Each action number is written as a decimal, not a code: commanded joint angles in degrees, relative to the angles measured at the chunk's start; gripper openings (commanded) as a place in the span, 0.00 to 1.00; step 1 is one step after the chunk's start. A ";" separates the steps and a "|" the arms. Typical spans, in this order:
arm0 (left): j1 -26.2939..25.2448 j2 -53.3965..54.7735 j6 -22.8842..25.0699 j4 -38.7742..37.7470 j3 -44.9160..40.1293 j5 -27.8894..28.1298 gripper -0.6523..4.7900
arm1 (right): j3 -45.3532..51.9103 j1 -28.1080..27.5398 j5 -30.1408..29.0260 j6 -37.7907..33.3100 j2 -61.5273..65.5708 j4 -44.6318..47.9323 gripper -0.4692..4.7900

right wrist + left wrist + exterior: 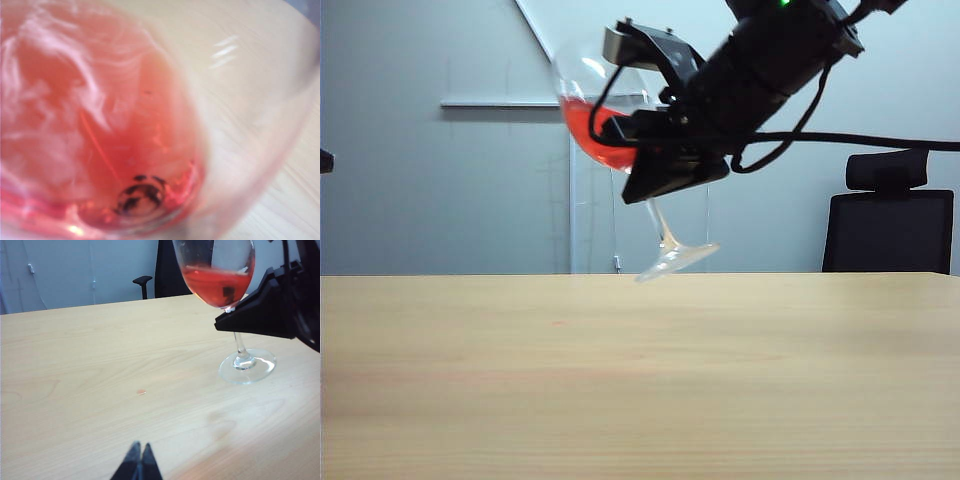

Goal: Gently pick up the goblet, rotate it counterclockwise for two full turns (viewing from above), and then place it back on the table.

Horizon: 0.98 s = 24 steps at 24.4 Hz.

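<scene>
Right gripper [655, 150], upper centre of the exterior view, we see clamped on the goblet [605, 120], tilted, lifted above the table [640, 380]; left gripper [139, 460] together, well above the table.

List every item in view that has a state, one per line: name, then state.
goblet: lifted off the table, tilted, held at the stem, part full of red liquid.
red liquid: pooled in the bowl, none seen spilled.
right gripper: jaws shut on the goblet, above the table.
left gripper: jaws shut, empty, well above the table.
table: bare wood; one small speck.
office chair: unoccupied, behind the table.
</scene>
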<state>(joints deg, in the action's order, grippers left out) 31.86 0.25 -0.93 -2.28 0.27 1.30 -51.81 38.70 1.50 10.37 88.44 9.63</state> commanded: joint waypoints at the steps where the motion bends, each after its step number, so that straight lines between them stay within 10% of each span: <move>1: -0.07 0.09 0.07 0.63 0.24 -0.02 0.11 | 0.00 0.61 -3.34 1.05 -2.27 3.50 0.08; 15: -0.07 0.09 0.07 0.63 0.24 -0.04 0.11 | 26.12 0.76 -3.32 -19.23 -15.76 52.78 0.08; 24: -0.07 0.09 0.07 0.63 0.24 -0.04 0.11 | 26.38 -6.05 -1.64 -34.42 -12.41 39.08 0.08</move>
<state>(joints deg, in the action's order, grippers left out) 31.86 0.27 -0.91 -2.31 0.27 1.28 -24.47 32.84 0.19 -22.57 76.29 47.88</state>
